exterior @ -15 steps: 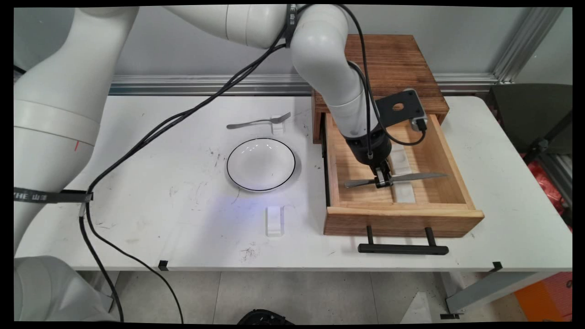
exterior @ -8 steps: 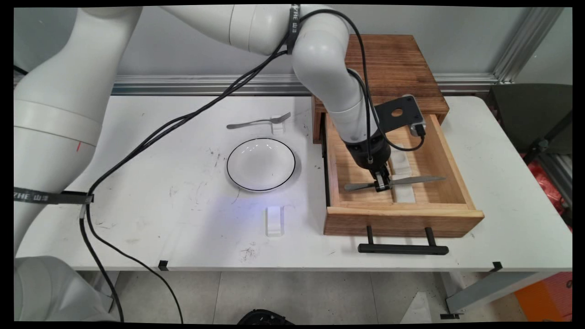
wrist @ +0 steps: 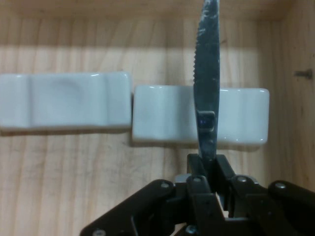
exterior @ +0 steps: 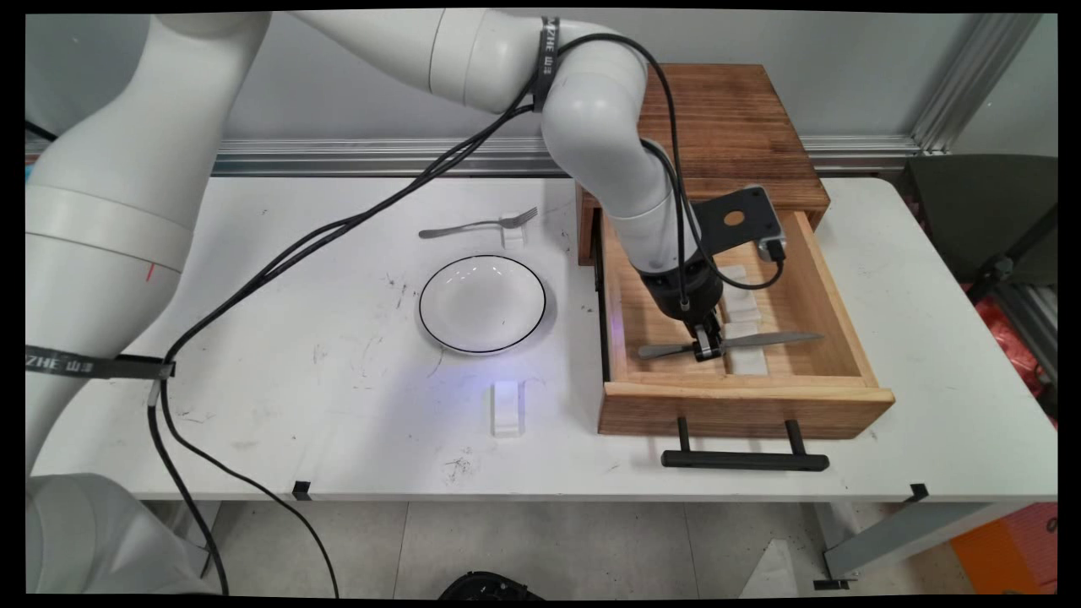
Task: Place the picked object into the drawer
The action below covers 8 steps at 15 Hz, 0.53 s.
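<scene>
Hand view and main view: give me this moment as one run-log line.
gripper: shut on metal table knife | knife: over white ceramic rest in open wooden drawer | nearby: second white rest

plate [exterior: 482, 304] mid-table | fork [exterior: 478, 224] behind it, tines on white rest [exterior: 513, 230] | second white rest [exterior: 507, 408] near front edge | table [exterior: 338, 422] white, scuffed

White rounded arm [exterior: 591, 127], black cables [exterior: 279, 253] strapped on, black hand [exterior: 708, 344].
</scene>
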Each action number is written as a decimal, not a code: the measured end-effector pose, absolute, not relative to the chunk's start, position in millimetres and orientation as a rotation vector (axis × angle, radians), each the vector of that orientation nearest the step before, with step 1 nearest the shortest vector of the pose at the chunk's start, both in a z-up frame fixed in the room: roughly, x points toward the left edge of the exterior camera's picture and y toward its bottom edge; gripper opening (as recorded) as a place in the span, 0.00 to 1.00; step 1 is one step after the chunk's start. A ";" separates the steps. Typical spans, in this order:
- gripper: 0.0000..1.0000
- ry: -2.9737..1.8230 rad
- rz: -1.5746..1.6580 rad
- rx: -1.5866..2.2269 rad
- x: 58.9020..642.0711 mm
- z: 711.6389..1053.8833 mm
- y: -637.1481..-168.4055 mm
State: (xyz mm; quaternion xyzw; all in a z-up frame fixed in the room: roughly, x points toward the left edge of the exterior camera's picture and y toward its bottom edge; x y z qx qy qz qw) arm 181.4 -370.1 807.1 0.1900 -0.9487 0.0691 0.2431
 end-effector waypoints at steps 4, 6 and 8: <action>0.00 -2.591 0.192 0.513 180.8 802.4 -371.0; 0.00 -2.590 0.196 0.510 180.4 801.1 -371.6; 0.00 -2.587 0.201 0.507 180.0 799.4 -372.5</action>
